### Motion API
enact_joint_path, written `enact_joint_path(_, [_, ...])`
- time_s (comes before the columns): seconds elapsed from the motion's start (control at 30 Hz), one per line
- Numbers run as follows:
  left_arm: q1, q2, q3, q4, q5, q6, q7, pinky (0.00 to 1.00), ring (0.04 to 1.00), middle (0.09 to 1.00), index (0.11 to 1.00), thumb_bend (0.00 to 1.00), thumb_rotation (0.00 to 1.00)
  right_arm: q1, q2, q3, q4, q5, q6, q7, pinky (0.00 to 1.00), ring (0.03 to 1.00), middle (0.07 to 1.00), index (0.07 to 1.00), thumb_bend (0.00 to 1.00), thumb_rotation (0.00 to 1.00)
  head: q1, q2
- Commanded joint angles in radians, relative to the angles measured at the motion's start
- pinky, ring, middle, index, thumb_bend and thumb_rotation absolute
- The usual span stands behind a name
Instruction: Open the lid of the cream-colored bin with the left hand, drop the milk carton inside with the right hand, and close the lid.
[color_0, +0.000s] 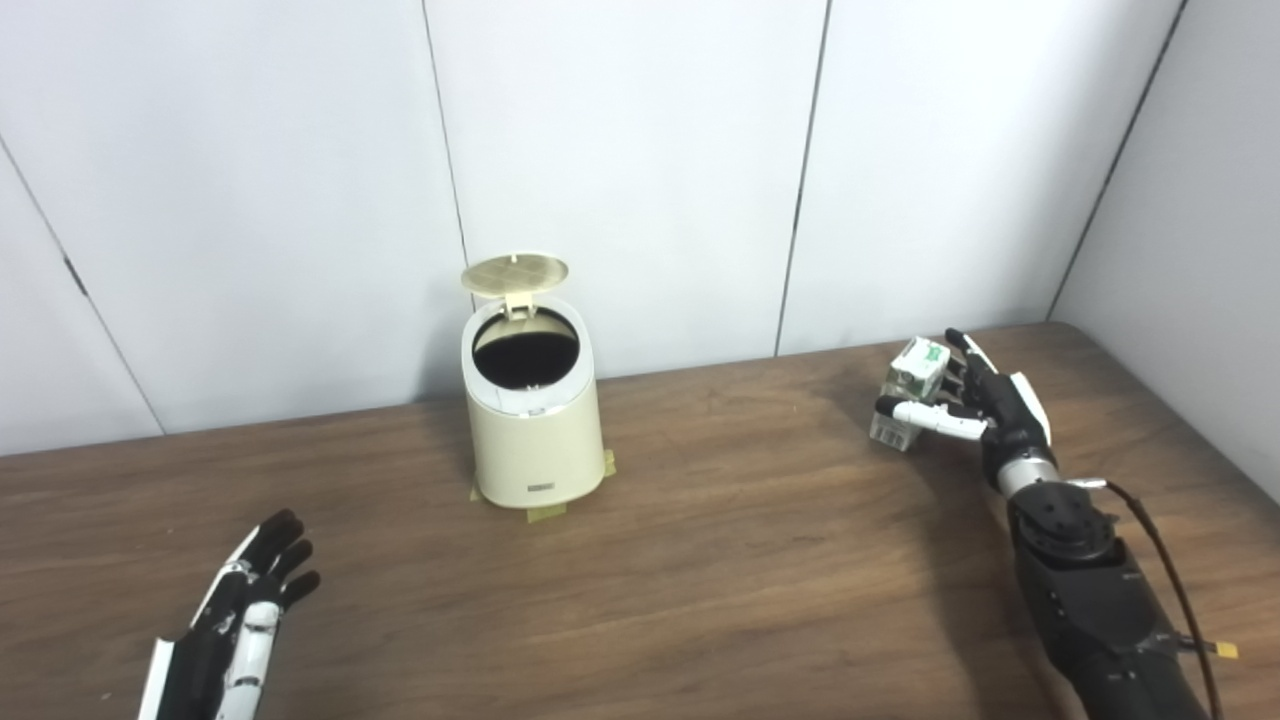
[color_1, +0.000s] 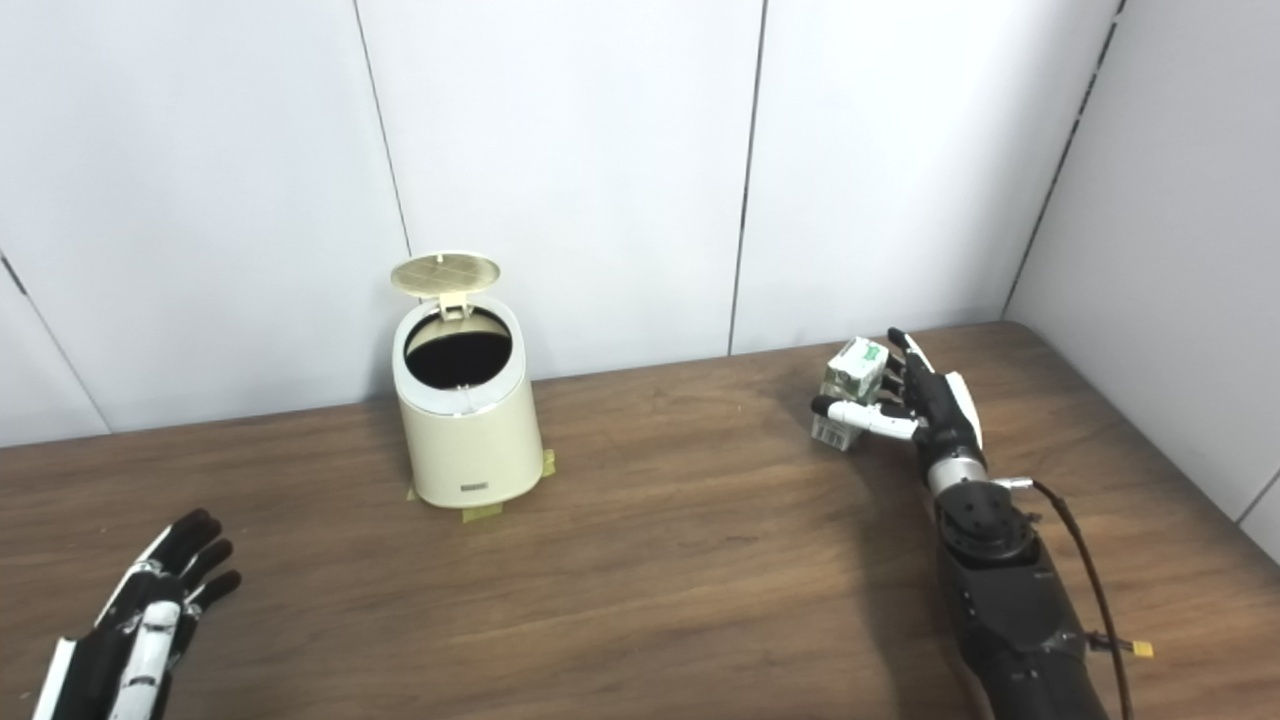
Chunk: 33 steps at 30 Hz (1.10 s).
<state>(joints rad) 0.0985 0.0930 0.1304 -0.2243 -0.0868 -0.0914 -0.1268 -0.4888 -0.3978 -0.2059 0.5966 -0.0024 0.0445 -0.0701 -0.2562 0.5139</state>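
Here, the small green-and-white milk carton (color_0: 913, 389) stands upright.

Black-and-white left hand (color_0: 245, 610) and right hand (color_0: 985, 405); black right forearm (color_0: 1090, 600) trailing a dark cable (color_0: 1175, 580).

This looks like a robot test room or a lab, not a home. Plain white wall panels (color_0: 620, 150) with dark seams stand behind the brown wooden table (color_0: 720, 560), and another panel closes the corner on its right side. The cream-colored bin (color_0: 535, 430) on the table is fixed with pieces of tape (color_0: 545, 512) at its base.
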Motion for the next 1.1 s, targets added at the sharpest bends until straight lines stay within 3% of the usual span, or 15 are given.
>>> enact_joint_path(0.0, [0.02,0.018,-0.003,-0.038,-0.011,-0.013,0.001,0.84,0.886,0.898,0.879,0.28,0.68,-0.06,-0.023,-0.007,-0.03,-0.003,-0.022,-0.019,0.76,0.833,0.869,0.917,0.94,0.19,0.001,0.001])
enact_joint_path(0.2, [0.024,0.019,-0.006,-0.036,-0.006,-0.019,-0.001,0.85,0.895,0.902,0.881,0.28,0.68,-0.067,-0.014,-0.013,-0.058,-0.039,0.059,-0.097,0.67,0.733,0.75,0.769,0.92,0.16,0.003,0.003])
enact_joint_path(0.4, [0.03,0.017,-0.005,-0.054,-0.007,-0.001,0.002,0.84,0.898,0.908,0.888,0.29,0.7,-0.085,-0.026,0.003,-0.016,-0.071,0.051,-0.125,0.62,0.688,0.702,0.672,0.88,0.12,0.004,0.006])
enact_joint_path(0.47, [0.032,0.018,-0.005,-0.053,-0.009,-0.003,0.0,0.84,0.897,0.907,0.886,0.29,0.7,-0.091,-0.021,-0.009,0.001,-0.057,0.028,-0.13,0.56,0.634,0.669,0.638,0.87,0.07,0.004,0.006])
enact_joint_path(0.5, [0.033,0.018,-0.005,-0.053,-0.007,-0.004,0.001,0.85,0.897,0.908,0.886,0.3,0.7,-0.094,-0.02,-0.014,0.013,-0.049,0.003,-0.13,0.53,0.602,0.648,0.613,0.85,0.03,0.002,0.009])
enact_joint_path(0.53, [0.034,0.018,-0.005,-0.053,-0.005,-0.005,0.001,0.85,0.896,0.906,0.885,0.3,0.71,-0.096,-0.019,-0.017,0.022,-0.044,-0.014,-0.129,0.51,0.573,0.621,0.552,0.69,0.08,0.002,0.009])
enact_joint_path(0.57, [0.035,0.017,-0.006,-0.055,-0.004,-0.004,0.002,0.85,0.895,0.905,0.885,0.3,0.71,-0.1,-0.023,-0.011,0.038,-0.053,-0.024,-0.136,0.5,0.555,0.604,0.514,0.59,0.1,0.005,0.01])
enact_joint_path(0.6, [0.036,0.015,-0.006,-0.056,-0.005,-0.003,0.002,0.85,0.893,0.904,0.884,0.3,0.71,-0.104,-0.027,-0.003,0.051,-0.066,-0.027,-0.143,0.49,0.528,0.561,0.485,0.56,0.05,0.005,0.01])
enact_joint_path(0.87, [0.035,0.013,-0.007,-0.05,0.0,-0.006,0.005,0.85,0.897,0.904,0.881,0.3,0.7,-0.119,-0.044,0.013,0.109,-0.079,-0.073,-0.152,0.46,0.495,0.506,0.465,0.53,0.0,0.005,0.004])
enact_joint_path(1.07, [0.039,0.014,-0.005,-0.042,-0.019,-0.013,-0.002,0.86,0.898,0.904,0.883,0.26,0.68,-0.114,-0.042,0.019,0.095,-0.098,-0.05,-0.171,0.46,0.492,0.497,0.474,0.53,0.0,0.006,0.008])
